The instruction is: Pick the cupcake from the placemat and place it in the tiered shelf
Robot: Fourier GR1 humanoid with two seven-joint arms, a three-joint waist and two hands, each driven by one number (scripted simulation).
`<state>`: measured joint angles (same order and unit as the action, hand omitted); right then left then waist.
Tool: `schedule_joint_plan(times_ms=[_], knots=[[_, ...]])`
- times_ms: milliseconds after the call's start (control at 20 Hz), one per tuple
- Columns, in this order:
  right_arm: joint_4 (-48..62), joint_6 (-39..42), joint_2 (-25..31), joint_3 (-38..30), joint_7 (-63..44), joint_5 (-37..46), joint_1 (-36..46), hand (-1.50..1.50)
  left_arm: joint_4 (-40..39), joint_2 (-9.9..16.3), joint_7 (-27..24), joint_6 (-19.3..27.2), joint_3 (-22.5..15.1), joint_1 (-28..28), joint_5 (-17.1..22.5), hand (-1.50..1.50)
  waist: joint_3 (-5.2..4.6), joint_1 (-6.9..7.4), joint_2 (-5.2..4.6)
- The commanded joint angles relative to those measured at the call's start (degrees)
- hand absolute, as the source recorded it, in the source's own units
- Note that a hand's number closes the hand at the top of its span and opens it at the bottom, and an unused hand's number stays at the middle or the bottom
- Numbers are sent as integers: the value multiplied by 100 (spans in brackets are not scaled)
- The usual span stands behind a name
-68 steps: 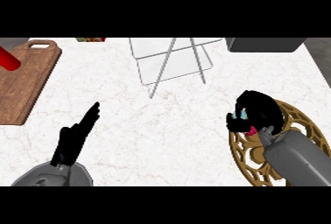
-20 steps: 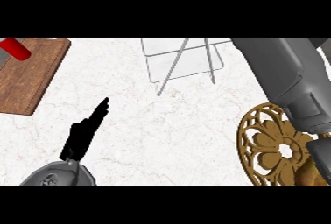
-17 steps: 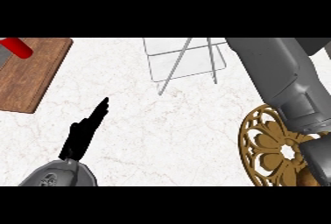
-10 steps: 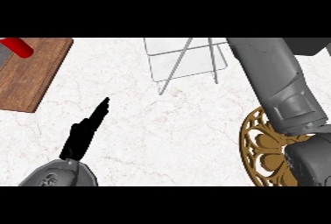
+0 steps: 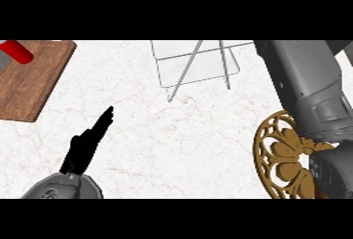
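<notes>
The wire tiered shelf (image 5: 196, 63) stands at the top centre of the counter. A round gold openwork placemat (image 5: 279, 156) lies at the right, partly under my right forearm (image 5: 307, 88). That forearm stretches up past the shelf's right side to the picture's top edge, so the right hand is out of sight. No cupcake shows anywhere, neither on the placemat nor in the visible part of the shelf. My left hand (image 5: 86, 144) rests open at the lower left, fingers straight and pointing up and to the right.
A brown wooden cutting board (image 5: 31, 81) lies at the upper left with a red object (image 5: 15, 51) on its far corner. White marble counter (image 5: 179, 135) spreads between the left hand, the shelf and the placemat.
Earlier the right hand was curled over the placemat with the cupcake. Since then the right arm has stretched up beside the shelf, its hand leaving the view. The left hand stayed put.
</notes>
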<state>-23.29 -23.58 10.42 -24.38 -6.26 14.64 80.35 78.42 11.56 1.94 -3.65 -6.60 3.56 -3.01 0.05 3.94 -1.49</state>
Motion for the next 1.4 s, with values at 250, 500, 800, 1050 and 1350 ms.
schedule_joint_plan(times_ms=[250, 500, 800, 1050, 1350], knots=[[-135, -903, 1195, -517, -30, -139, -232, -150, -156, 101, 96, 24, 246, -20, 59, 0, -5, -343, 114], [-471, -306, 1537, -422, -35, -232, -1159, -150, -225, 8, 4, 163, 275, -120, -40, 0, -6, -465, 169], [-1182, 1132, 2284, -574, 479, -702, -2231, -150, 97, -161, 371, 263, 148, -103, -99, 0, 0, -488, 166], [-1286, 1643, 2601, -513, 557, -896, -2478, -150, 206, 47, 123, -56, 295, -318, -4, 0, -4, -357, 142], [-1694, 2036, 2768, -343, 344, -1013, -3007, -150, 201, -113, 360, 62, 319, -208, -85, 0, -4, -363, 146]])
